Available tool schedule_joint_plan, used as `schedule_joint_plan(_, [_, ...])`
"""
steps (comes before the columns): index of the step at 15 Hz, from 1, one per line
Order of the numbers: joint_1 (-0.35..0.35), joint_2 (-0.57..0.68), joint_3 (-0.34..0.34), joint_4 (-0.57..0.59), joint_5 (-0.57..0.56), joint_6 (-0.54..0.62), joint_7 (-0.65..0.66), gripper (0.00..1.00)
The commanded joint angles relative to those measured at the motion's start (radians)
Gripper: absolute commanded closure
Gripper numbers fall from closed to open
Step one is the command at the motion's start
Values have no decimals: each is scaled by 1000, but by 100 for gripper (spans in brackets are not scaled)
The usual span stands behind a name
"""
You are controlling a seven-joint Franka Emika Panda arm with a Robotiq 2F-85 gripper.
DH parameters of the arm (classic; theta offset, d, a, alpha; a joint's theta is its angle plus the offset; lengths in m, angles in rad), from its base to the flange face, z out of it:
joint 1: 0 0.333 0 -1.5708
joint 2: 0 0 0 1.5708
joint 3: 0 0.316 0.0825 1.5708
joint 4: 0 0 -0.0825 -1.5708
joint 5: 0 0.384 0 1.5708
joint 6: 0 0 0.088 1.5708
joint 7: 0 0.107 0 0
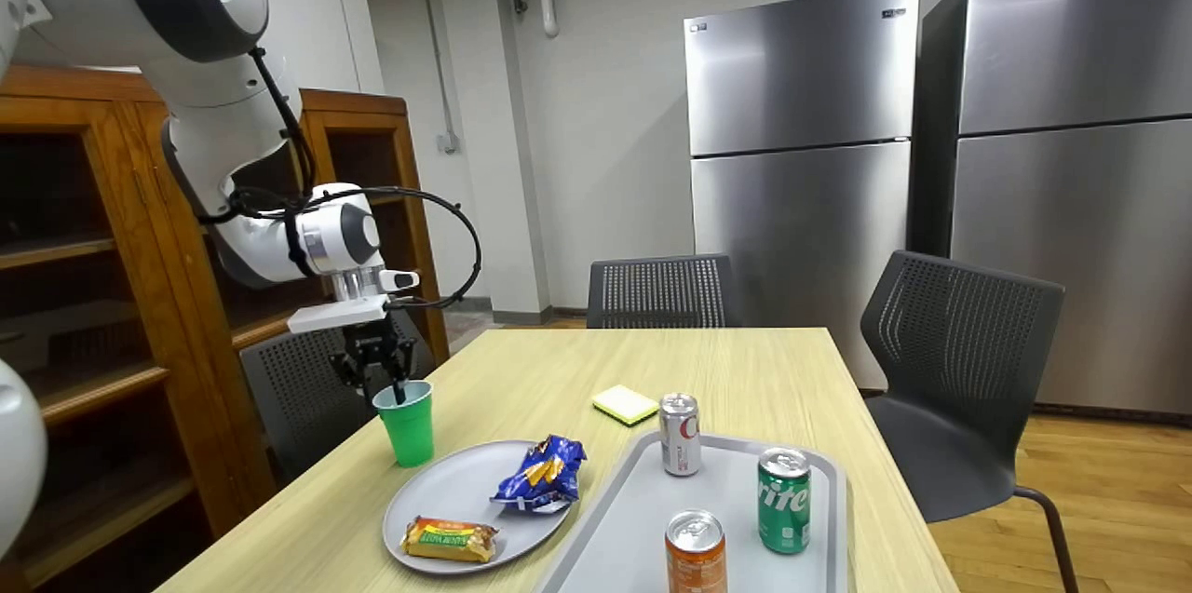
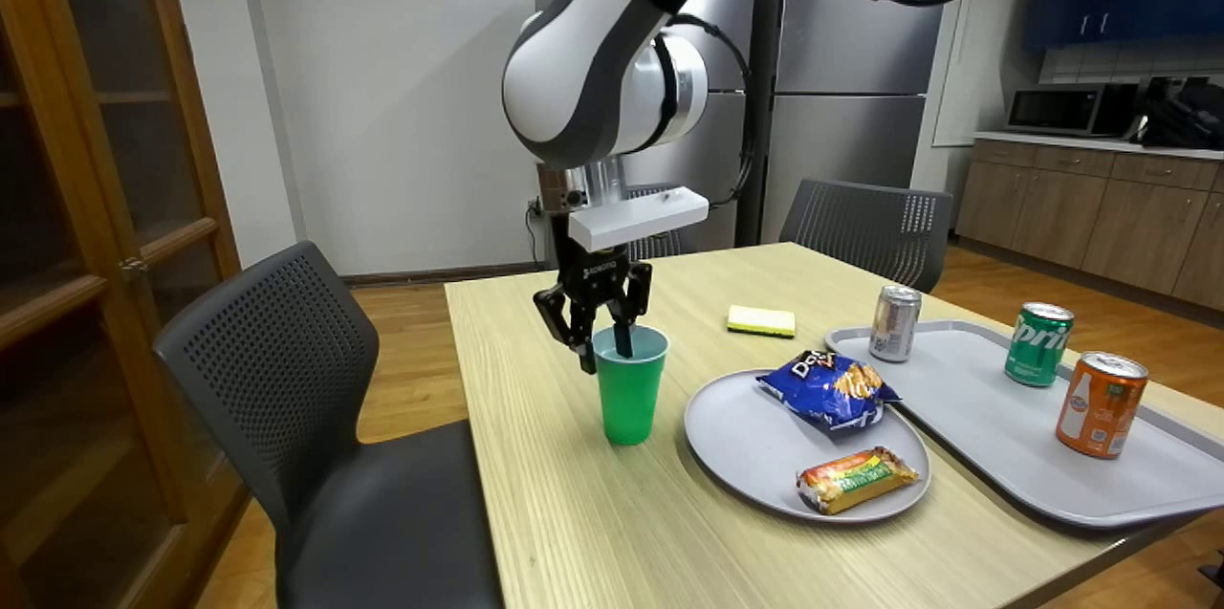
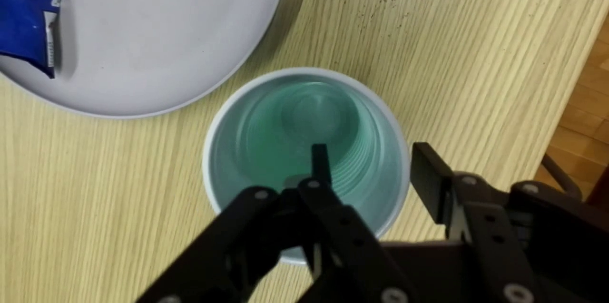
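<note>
The cup [image 2: 633, 399] is bright green outside, with a pale rim and a lighter, bluish-green inside, wide at the mouth and narrowing evenly toward its base. It stands upright on the pale wood table [image 2: 574, 513], mouth up, near one edge and just beside the plate [image 2: 736, 466], with a narrow strip of wood showing between the two. Seen from above in the wrist view, its round mouth shows fine rings along the inner wall and a circular bottom, while the rim's lower stretch is partly hidden.
</note>
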Motion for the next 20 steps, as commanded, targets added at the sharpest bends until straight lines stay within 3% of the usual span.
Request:
schedule_joint_plan(1, [2, -25, 1, 18, 1, -35, -1, 20])
schedule_joint_plan(4, [-15, -50, 17, 23, 33, -44, -21, 0])
schedule_joint_plan(13, [-100, -233, 52, -17, 157, -142, -188, 0])
schedule_joint_plan(20, [-204, -307, 36, -77, 242, -168, -374, 0])
